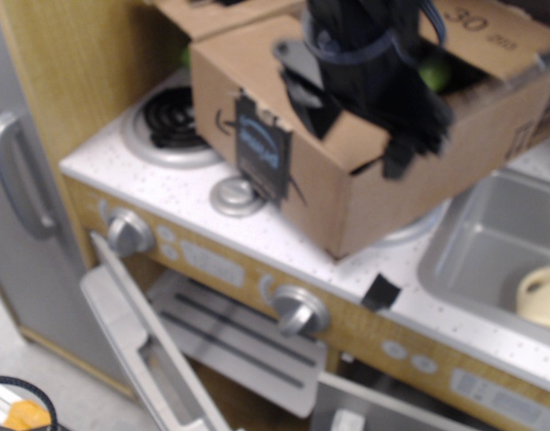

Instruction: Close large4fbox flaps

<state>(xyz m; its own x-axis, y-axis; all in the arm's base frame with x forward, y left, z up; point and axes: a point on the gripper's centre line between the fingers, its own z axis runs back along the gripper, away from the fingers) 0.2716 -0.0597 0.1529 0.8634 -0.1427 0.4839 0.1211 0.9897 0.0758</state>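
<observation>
The large4fbox (346,193), brown cardboard with a dark tape strip (258,151) on its side, stands on the toy stove top. Its flap printed "30" (486,27) lies at the top right, and another flap (225,13) sticks out at the top left. The wide flap with black tape patches does not show. My black gripper (355,121) is blurred and reaches down over the box's front opening, close to the front wall's top edge. I cannot tell how its jaws stand. A green object (433,72) shows inside the box.
A coil burner (171,121) and a round plate (237,195) lie left of the box. A sink (485,251) with a cream object (539,296) is at the right. Knobs (126,233) (299,311) and the open oven door (144,346) are below.
</observation>
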